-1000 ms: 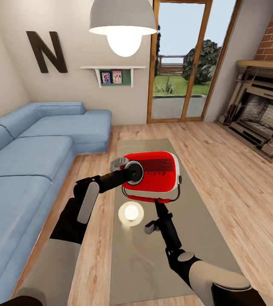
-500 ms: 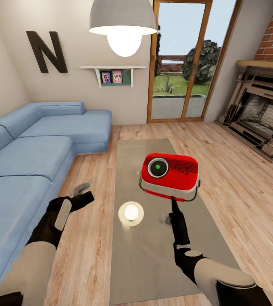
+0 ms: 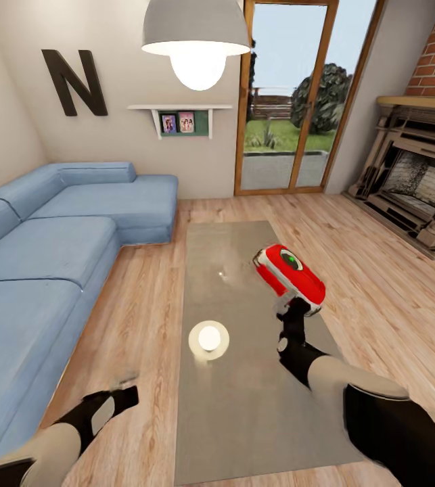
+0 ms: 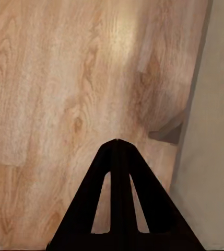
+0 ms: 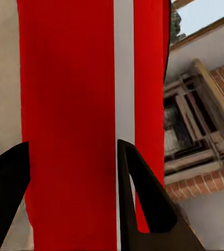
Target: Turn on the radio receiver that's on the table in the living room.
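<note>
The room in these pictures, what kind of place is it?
Most likely a home living room: a blue corner sofa, a brick fireplace, and a long low table on a wooden floor, with glass doors to a garden.

A home living room: blue sofa (image 3: 48,250), brick fireplace (image 3: 417,182), coffee table (image 3: 244,406).

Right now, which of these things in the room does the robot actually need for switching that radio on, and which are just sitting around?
Part of the job:
- small red radio with white trim, held up by the right gripper
- long glossy grey-beige coffee table
- left gripper, shut, over the wooden floor

Just there:
- blue sectional sofa
- brick fireplace
- white pendant lamp
- dark letter N
</note>
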`<state>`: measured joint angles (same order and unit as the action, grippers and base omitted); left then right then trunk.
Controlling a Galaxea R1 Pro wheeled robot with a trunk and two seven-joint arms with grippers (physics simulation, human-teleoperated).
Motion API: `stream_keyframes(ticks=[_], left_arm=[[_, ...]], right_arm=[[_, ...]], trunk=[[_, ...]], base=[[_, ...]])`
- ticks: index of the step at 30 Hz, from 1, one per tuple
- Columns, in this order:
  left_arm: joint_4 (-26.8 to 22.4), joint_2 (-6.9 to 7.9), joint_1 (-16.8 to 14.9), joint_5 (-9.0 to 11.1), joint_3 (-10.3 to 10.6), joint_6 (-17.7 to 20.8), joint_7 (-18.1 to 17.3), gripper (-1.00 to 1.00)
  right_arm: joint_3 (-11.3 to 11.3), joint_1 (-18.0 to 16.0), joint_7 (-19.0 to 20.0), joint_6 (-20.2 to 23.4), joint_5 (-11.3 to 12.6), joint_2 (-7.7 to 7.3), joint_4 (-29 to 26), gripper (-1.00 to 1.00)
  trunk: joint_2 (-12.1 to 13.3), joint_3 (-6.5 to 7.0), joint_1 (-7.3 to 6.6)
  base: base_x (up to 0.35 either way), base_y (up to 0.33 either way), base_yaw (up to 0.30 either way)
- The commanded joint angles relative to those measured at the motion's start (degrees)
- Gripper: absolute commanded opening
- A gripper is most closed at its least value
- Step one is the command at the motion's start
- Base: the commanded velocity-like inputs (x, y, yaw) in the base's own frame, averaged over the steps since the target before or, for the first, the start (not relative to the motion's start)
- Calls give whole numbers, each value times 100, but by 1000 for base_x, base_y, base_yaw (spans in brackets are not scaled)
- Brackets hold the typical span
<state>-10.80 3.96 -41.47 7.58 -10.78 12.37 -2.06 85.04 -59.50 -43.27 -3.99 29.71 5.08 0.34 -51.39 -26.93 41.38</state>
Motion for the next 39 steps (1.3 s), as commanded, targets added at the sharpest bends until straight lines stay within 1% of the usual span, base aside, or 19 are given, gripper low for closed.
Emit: stream_keyframes(ticks=[1, 2, 4, 6, 7, 9, 12, 13, 14, 15, 17, 20, 23, 26, 28, 31, 32, 35, 39], left_arm=[[224, -12, -2, -110, 1, -179, 1, -100], [530, -20, -2, -253, 3, -438, 7, -100], [876, -17, -1, -420, 4, -749, 10, -100], [1139, -8, -1, -538, 5, -989, 12, -100], [1279, -8, -1, -581, 8, -1125, 12, -100], [1381, -12, 2, -607, 11, -1243, 12, -100], [1438, -21, 6, -620, 13, -1310, 12, -100], [1462, -19, 11, -623, 13, -1322, 12, -100], [1489, -19, 12, -624, 13, -1331, 12, -100], [1504, -22, 14, -623, 14, -1337, 12, -100], [1513, -30, 15, -620, 14, -1342, 12, -100], [1518, -34, 16, -618, 14, -1343, 12, -100], [1519, -35, 16, -617, 14, -1344, 12, -100], [1520, -40, 18, -617, 14, -1350, 8, -100], [1520, -43, 35, -613, 14, -1353, 5, -100], [1520, -44, 51, -614, 14, -1431, 2, -100], [1520, -44, 79, -616, 14, -1537, -5, -100], [1520, -37, 123, -617, 12, -1655, -11, -100], [1520, -29, 137, -611, 7, -1683, -41, -100]], right_arm=[[310, -92, 341, -76, 236, -1, -58, -100], [302, -208, 889, -123, 694, -4, -100, -100], [282, -377, 1662, -152, 1249, -23, -123, -100], [258, -534, 2419, -164, 1776, -125, -133, -100], [250, -631, 2990, -168, 2141, -216, -136, -100], [245, -756, 3746, -161, 2571, -372, -139, -100], [242, -921, 4846, -134, 3099, -686, -140, -100], [241, -1017, 5305, -114, 3332, -811, -135, -100], [241, -1090, 5615, 2, 3538, -931, -124, -100], [241, -1132, 5790, 325, 3694, -1055, -119, -100], [241, -1181, 5905, 997, 3812, -1206, -118, -100], [241, -1236, 5972, 1824, 3882, -1305, -130, -100], [241, -1252, 5990, 2424, 3903, -1314, -139, -100], [241, -1256, 5995, 2819, 3903, -1304, -151, -100], [244, -1257, 5996, 3246, 3902, -1279, -168, -100], [244, -1257, 5997, 3506, 3900, -1262, -227, -100], [242, -1257, 5997, 3558, 3901, -1259, -285, -100], [241, -1257, 5997, 3594, 3900, -1256, -346, -100], [241, -1257, 5997, 3598, 3894, -1255, -365, -100]], trunk=[[-1, 1, 0], [-1, 1, 0], [-1, 1, 0], [-1, 1, 0], [-1, 1, 0], [-1, 1, 0], [-1, 1, 0], [-1, 1, 0], [-1, 1, 0], [-1, 1, 0], [-1, 1, 0], [-1, 1, 0], [-1, 1, 0], [-1, 1, 0], [-1, 1, 0], [-1, 1, 0], [-1, 1, 0], [-1, 1, 0], [-1, 1, 0]], base=[[0, 0, 0], [0, 0, 0], [0, 0, 0], [0, 0, 0], [0, 0, 0], [0, 0, 0], [0, 0, 0], [0, 0, 0], [0, 0, 0], [0, 0, 0], [0, 0, 0], [0, 0, 0], [0, 0, 0], [0, 0, 0], [0, 0, 0], [0, 0, 0], [0, 0, 0], [0, 0, 0], [0, 0, 0]])
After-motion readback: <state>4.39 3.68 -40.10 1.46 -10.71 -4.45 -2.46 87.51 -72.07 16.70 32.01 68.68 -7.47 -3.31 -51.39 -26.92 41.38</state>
